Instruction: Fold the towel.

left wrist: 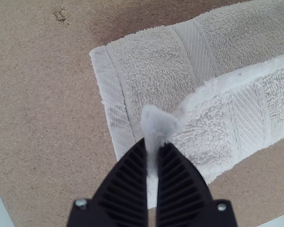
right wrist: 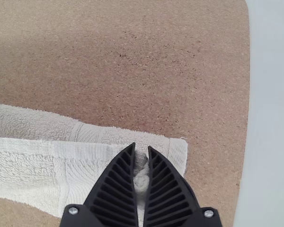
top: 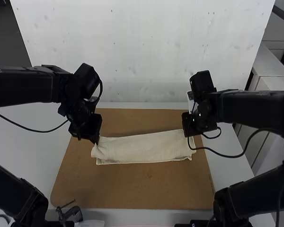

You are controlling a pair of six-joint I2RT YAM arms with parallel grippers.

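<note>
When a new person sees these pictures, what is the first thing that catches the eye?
The cream towel, a long folded strip across the brown cork mat. Next, the black left gripper pinching cloth at the strip's left end, and the right gripper doing likewise near its right end.
</note>
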